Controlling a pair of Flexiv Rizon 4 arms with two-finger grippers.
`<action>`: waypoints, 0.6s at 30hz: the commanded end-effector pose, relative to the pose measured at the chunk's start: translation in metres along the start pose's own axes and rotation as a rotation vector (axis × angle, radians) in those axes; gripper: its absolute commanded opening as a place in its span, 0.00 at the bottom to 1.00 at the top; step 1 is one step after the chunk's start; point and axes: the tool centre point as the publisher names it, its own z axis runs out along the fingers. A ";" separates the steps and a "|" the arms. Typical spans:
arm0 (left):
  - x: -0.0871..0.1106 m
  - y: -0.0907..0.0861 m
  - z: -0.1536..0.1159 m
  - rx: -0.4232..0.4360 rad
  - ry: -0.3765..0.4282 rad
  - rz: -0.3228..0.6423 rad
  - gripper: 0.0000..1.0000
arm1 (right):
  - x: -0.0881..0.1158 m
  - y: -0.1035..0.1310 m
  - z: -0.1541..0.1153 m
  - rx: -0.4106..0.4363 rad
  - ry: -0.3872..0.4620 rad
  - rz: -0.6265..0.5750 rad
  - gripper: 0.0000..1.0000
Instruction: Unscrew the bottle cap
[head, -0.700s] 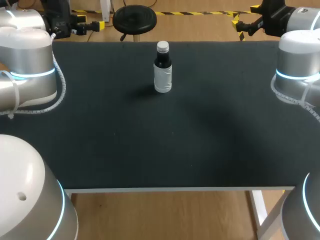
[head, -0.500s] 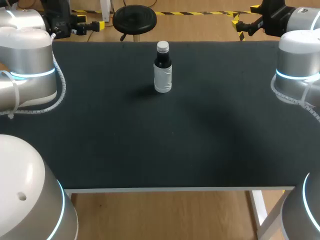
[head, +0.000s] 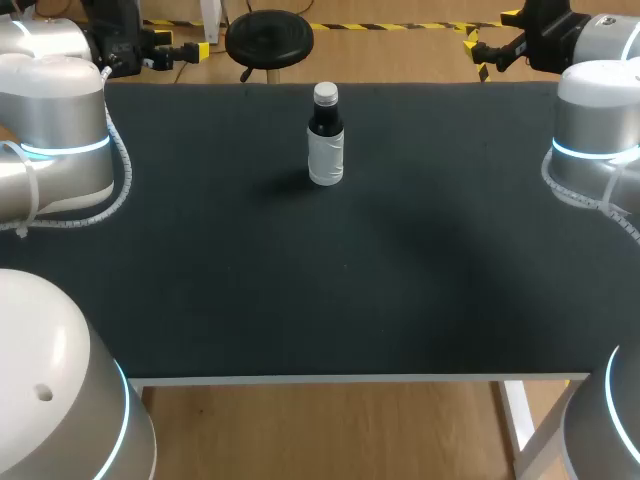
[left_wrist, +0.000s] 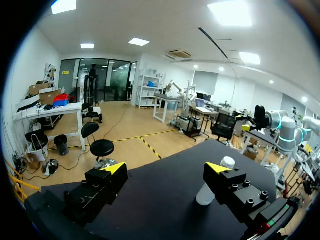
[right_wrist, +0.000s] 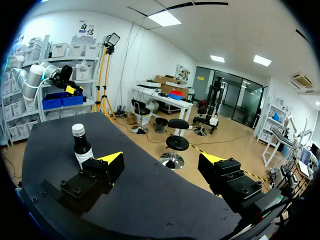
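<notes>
Two grippers, the left gripper and right gripper, are held wide open and empty at the table's far corners. The bottle stands upright far-centre, cap on; its body should be clamped before the cap is twisted.

Bottle stands upright on the worktop, toward the far edge and about midway across. Cap sits on top of the bottle. Near half of the worktop lies before it.

Left arm comes in at the left side, right arm at the right. Both reach out past the far corners, well apart from the bottle, which stands between them.

Left claw: fingers spread wide, hanging over a worktop corner; bottle ahead, partly behind one finger.

Right claw: fingers spread wide, over the opposite corner; bottle ahead, just beyond one finger.
</notes>
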 end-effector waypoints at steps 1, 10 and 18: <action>0.000 0.000 0.000 -0.001 0.001 -0.001 1.00 | 0.000 -0.001 0.000 -0.002 0.001 0.000 1.00; 0.011 0.006 0.000 0.083 0.145 0.083 1.00 | 0.000 -0.001 0.000 -0.002 0.001 0.000 1.00; 0.037 0.025 0.014 0.184 0.457 0.200 1.00 | 0.000 -0.001 0.000 -0.002 0.001 0.000 1.00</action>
